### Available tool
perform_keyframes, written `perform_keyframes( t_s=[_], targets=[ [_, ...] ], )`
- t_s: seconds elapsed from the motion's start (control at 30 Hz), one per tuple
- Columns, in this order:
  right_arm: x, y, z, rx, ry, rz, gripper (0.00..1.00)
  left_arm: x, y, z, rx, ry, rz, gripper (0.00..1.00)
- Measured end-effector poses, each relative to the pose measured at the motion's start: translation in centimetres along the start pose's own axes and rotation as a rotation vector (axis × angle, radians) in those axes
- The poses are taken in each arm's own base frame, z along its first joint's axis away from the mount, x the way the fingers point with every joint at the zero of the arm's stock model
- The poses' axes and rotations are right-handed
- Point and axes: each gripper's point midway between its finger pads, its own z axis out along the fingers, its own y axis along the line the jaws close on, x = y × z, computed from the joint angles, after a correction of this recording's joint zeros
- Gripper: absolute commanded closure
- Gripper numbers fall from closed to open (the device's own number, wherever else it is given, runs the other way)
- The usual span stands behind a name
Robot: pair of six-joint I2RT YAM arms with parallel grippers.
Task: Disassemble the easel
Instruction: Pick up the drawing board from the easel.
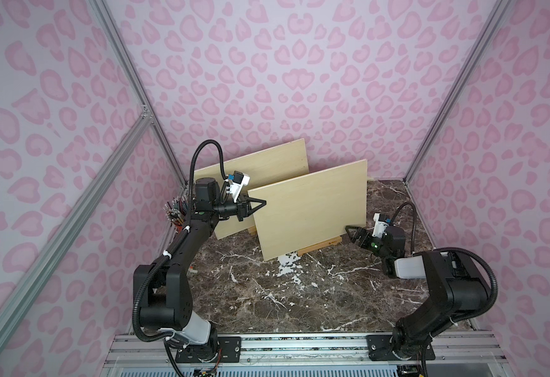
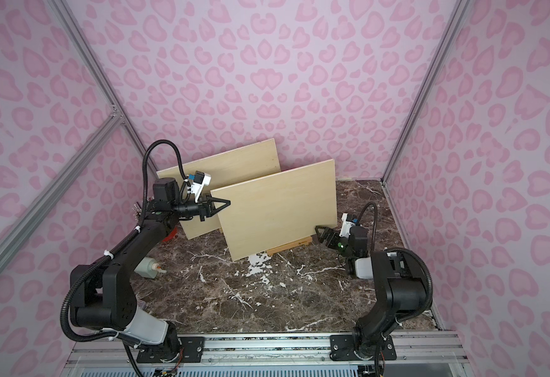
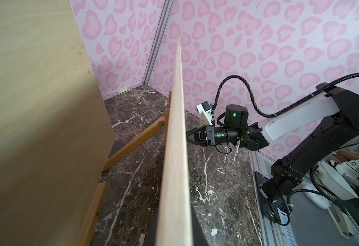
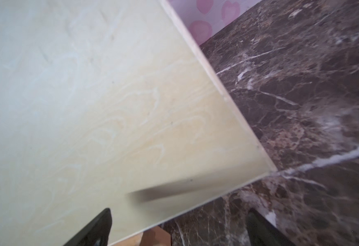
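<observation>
**Easel teardown: barely started, front board isn't off its stand yet**

Left gripper (image 1: 262, 203) is pinched shut on the upper left edge of the front board (image 1: 309, 209). The board leans on its wooden easel (image 1: 321, 244) near the back of the marble table (image 1: 299, 293), and you can see the easel's rear leg (image 3: 131, 144) behind it in the left wrist view. Right gripper (image 1: 351, 232) is down at the board's lower right corner with its fingers (image 4: 97, 228) spread wide, gripping nothing. So imo nothing's actually apart yet. The board has to come off the ledge first, then the frame itself gets dealt with. There's a second board (image 1: 260, 163) behind, on what looks like its own stand, with neither gripper on it.
</observation>
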Motion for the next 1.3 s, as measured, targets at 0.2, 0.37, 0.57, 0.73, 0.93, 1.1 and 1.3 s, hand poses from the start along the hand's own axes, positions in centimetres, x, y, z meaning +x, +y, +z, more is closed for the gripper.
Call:
perform_keyframes(
  t_s=[0.2, 0.37, 0.57, 0.73, 0.93, 1.1, 1.3],
  targets=[
    [-0.3, 0.8, 1.7, -0.076, -0.021, 0.045, 0.0, 0.2, -0.1, -0.1, -0.012, 0.007, -0.001, 0.98],
    [-0.3, 1.1, 2.7, -0.147, -0.04, 0.087, 0.0, 0.2, 0.2, -0.1, -0.016, 0.014, -0.001, 0.98],
    [-0.5, 1.8, 3.2, -0.237, -0.078, 0.128, 0.03, 0.1, 0.3, 0.0, -0.014, 0.026, -0.001, 0.98],
    [-0.6, 2.0, 3.2, -0.279, -0.097, 0.17, 0.1, 0.0, 0.4, 0.0, -0.014, 0.034, -0.002, 0.98],
    [-0.3, 2.0, 3.2, -0.304, -0.094, 0.213, 0.12, -0.2, 0.4, 0.0, -0.015, 0.041, -0.002, 0.98],
    [-0.4, 2.0, 3.5, -0.311, -0.09, 0.225, 0.14, -0.5, 0.4, 0.1, -0.012, 0.046, -0.007, 0.98],
    [-1.7, 2.2, 4.1, -0.316, -0.111, 0.227, 0.16, -0.3, 0.6, 0.1, -0.015, 0.054, -0.029, 0.98]
  ],
)
